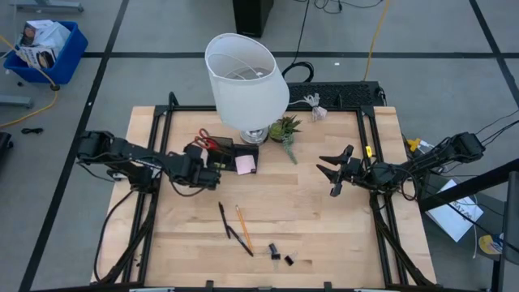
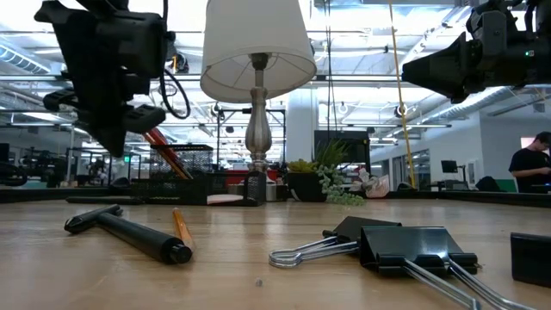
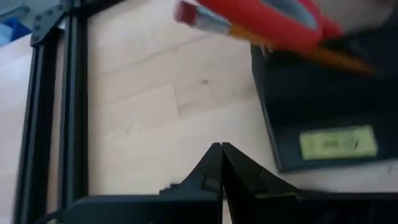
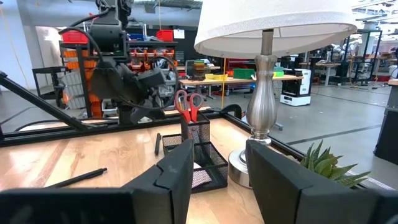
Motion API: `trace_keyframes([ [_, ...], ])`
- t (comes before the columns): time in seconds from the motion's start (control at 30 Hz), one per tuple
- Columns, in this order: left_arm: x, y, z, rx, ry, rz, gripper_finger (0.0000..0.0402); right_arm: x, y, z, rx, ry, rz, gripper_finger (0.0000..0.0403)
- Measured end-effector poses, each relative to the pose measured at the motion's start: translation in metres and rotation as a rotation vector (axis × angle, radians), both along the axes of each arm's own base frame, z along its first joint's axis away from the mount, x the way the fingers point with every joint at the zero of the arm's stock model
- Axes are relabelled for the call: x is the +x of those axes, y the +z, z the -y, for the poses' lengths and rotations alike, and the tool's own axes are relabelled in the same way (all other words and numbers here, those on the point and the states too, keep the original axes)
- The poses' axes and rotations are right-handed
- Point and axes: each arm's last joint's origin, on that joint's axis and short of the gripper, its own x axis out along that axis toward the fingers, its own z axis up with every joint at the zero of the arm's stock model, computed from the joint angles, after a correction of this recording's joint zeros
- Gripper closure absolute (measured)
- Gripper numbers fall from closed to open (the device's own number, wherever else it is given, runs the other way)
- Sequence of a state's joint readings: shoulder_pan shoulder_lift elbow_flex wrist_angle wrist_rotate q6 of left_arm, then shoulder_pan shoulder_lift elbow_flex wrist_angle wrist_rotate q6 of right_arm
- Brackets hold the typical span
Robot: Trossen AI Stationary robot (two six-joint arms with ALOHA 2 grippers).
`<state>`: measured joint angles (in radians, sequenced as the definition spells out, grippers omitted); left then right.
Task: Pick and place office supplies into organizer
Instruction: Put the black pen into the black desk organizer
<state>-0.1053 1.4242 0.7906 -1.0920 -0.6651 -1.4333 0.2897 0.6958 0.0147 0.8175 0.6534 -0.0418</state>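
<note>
Wooden tabletop carries the organizer (image 1: pixel 233 154) at centre-left of the high view, scissors (image 1: pixel 209 141) already standing in it. My left gripper (image 1: pixel 212 171) sits pinched shut and empty beside it; my right gripper (image 1: pixel 331 172) waits part-open, centre-right. Pens (image 1: pixel 228 223) lie below.

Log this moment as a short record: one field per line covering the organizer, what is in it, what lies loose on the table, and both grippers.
organizer: black mesh organizer beside the lamp base
in organizer: red-handled scissors standing upright; pink sticky-note pad at its end nearer the table's middle
loose on table: black pens, an orange pencil, black binder clips
left gripper: left gripper shut and empty, beside the organizer
right gripper: right gripper open and empty, over the table's right side
other: small potted plant next to the lamp
</note>
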Motion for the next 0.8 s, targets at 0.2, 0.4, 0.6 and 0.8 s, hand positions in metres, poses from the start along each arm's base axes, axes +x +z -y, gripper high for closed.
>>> trace_keyframes([
  [0.2, -0.009, 0.0, 0.002, 0.0, 0.069, -0.033, 0.0399, 0.0, 0.0, 0.0, 0.0, 0.0, -0.001, 0.0261],
  [0.4, -0.026, -0.02, -0.002, 0.005, 0.179, -0.041, 0.0399, 0.0, 0.0, 0.0, 0.0, 0.0, 0.0, 0.0261],
  [0.6, -0.031, -0.026, -0.002, 0.063, 0.196, 0.007, 0.0399, 0.0, 0.0, 0.0, 0.0, 0.0, -0.001, 0.0261],
  [0.8, -0.033, -0.038, -0.01, 0.05, 0.224, 0.031, 0.0398, 0.0, 0.0, 0.0, 0.0, 0.0, 0.0, 0.0261],
])
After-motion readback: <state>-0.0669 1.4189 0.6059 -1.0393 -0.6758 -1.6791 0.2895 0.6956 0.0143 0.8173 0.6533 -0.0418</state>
